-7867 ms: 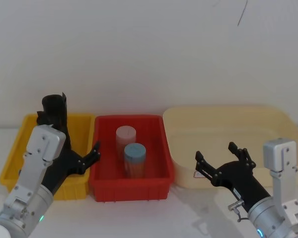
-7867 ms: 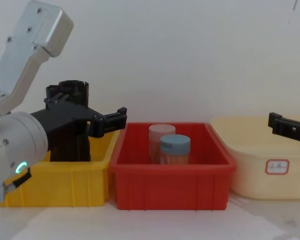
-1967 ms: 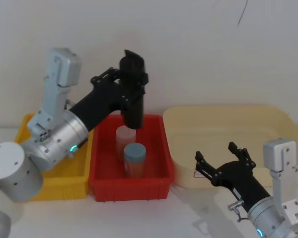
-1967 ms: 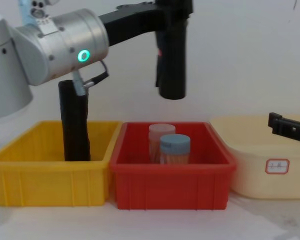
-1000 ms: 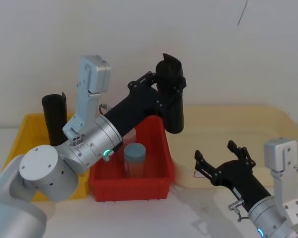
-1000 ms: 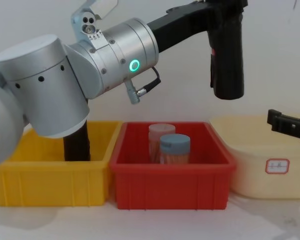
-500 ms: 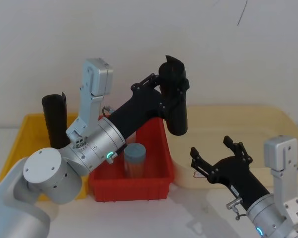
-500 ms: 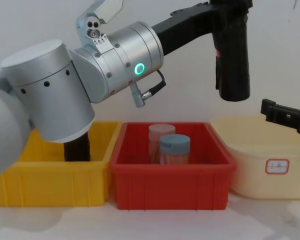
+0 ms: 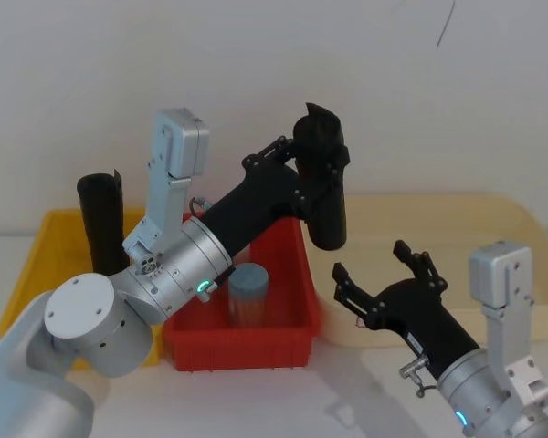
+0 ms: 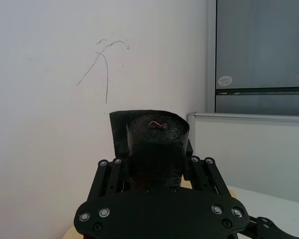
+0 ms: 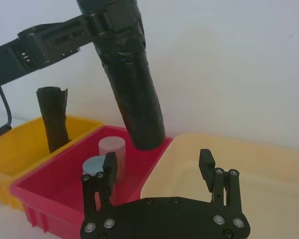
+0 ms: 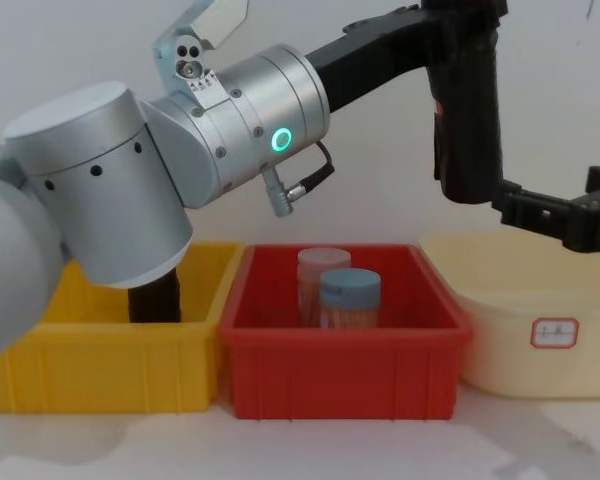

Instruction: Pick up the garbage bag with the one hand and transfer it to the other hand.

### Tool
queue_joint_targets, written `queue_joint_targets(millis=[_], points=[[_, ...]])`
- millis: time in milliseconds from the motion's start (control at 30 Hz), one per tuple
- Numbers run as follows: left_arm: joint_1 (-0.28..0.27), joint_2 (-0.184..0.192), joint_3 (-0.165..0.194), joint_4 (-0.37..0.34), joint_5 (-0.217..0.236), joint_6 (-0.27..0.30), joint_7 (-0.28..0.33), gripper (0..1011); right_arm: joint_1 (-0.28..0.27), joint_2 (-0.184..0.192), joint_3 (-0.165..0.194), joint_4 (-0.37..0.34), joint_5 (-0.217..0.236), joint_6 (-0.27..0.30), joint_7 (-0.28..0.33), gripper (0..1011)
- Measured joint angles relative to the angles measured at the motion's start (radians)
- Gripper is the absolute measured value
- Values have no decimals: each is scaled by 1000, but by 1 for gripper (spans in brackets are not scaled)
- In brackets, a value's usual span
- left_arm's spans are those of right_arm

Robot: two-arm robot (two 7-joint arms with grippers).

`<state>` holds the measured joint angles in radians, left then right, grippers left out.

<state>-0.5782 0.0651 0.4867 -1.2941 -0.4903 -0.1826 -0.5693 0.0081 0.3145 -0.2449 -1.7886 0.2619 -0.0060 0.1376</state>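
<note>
Wall (image 9: 256, 55) behind seemingly gripped garbage bag (image 9: 327, 215)

Open air below the garbage bag (image 9: 325, 196), above red bin (image 9: 238, 335) and cream tub (image 9: 466, 219).

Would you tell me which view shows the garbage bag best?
The right wrist view: the garbage bag shows nearly whole, hanging from the left end effector, near the open right end effector. Head view shows it farther off; chest crops its top; left wrist sees its top end.
</note>
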Motion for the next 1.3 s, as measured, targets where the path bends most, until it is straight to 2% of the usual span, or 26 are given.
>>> queue_joint_targets(millis=[400, 700, 1000, 1300], points=[[0, -1, 1, 1, -1, -1, 0, 554, 38, -29, -25, 32, -38, -21, 0, 1001], [0, -1, 1, 1, -1, -1, 0, 554, 67, -44, -43, 63, -78, -59, 5, 1001], [0, -1, 1, 1, -2, -1, 0, 554, 113, -58, -65, 120, -130, -108, 14, 1000], [0, -1, 1, 1, -1, -1, 0, 554, 158, -76, -74, 178, -162, -131, 17, 1000]])
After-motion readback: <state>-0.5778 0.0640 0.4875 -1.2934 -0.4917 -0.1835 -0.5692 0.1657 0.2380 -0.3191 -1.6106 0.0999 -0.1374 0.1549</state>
